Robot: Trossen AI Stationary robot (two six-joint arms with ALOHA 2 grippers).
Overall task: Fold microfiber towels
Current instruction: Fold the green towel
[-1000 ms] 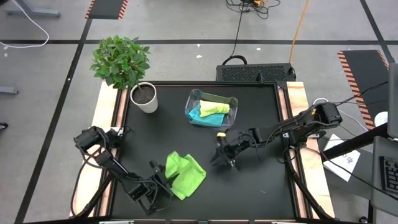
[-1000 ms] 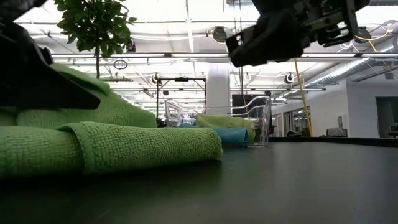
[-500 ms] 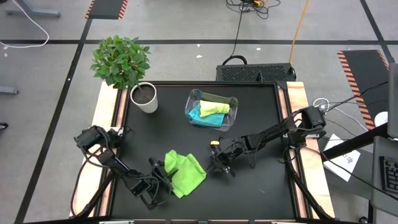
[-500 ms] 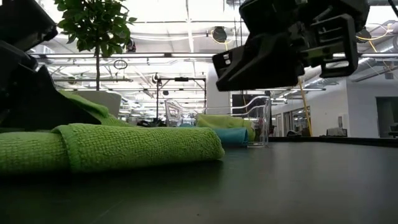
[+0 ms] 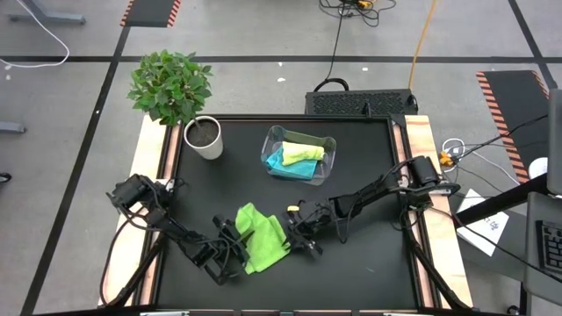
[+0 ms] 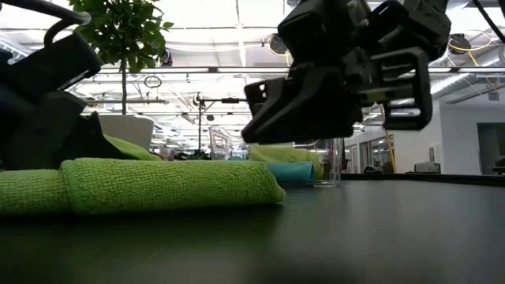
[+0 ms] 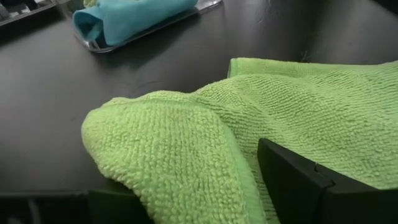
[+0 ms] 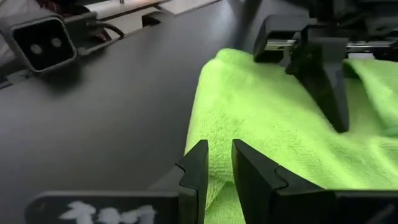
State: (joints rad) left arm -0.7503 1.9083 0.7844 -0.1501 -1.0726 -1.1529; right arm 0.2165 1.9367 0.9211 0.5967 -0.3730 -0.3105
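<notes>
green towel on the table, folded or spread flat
Partly folded. The bright green towel lies doubled over itself, a rolled fold edge showing in the low view, not yet a neat square.

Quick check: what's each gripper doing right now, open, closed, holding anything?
Left gripper: open around a raised fold of the bright green towel.
Right gripper: nearly closed, at the towel's edge; holding it cannot be told.
</notes>
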